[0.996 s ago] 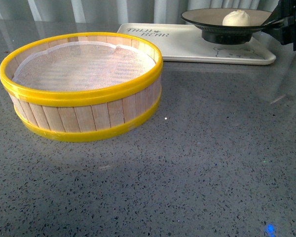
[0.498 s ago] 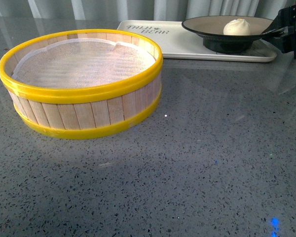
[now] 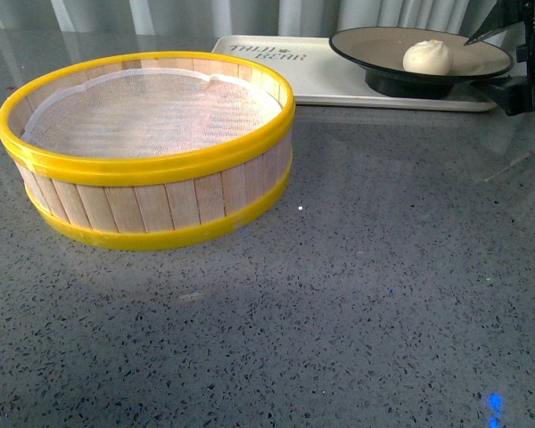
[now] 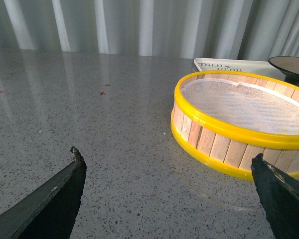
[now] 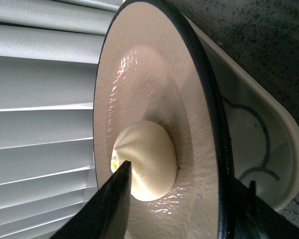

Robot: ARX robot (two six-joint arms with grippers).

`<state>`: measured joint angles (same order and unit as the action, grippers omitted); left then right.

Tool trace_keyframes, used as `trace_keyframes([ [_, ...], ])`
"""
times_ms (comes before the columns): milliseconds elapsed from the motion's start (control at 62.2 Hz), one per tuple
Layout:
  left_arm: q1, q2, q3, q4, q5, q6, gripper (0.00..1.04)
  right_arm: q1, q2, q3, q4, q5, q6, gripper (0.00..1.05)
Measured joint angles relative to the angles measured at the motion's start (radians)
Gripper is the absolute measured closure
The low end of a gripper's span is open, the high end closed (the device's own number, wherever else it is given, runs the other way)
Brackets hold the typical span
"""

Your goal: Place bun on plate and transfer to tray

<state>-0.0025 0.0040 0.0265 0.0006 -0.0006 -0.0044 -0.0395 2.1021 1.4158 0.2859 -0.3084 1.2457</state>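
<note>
My right gripper (image 3: 504,55) has let go — half a second ago its jaws were pinched on the plate's rim, and now they stand spread, one above the rim and one below, off the plate (image 3: 481,67). The plate sits on the tray (image 3: 330,80) at the far right of the tabletop (image 3: 357,294), level on its black foot, and the bun (image 3: 427,56) rests inside it, a little right of centre. Two seconds back the plate rode higher over the tray; now it's down. So both halves of the job look done, I'd say — what's left is backing my right arm clear without nudging the rim. My left gripper (image 4: 169,184) hangs with jaws wide apart, holding nothing, near the steamer (image 3: 152,147).
</note>
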Motion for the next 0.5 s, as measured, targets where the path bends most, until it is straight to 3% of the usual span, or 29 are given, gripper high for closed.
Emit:
trace_keyframes([
  [241, 0.000, 0.000, 0.000, 0.000, 0.000, 0.000, 0.07, -0.002, -0.022, -0.022, 0.018, -0.009, 0.008, 0.07],
  [498, 0.000, 0.000, 0.000, 0.000, 0.000, 0.000, 0.07, -0.032, -0.175, -0.190, 0.064, -0.015, -0.008, 0.09],
])
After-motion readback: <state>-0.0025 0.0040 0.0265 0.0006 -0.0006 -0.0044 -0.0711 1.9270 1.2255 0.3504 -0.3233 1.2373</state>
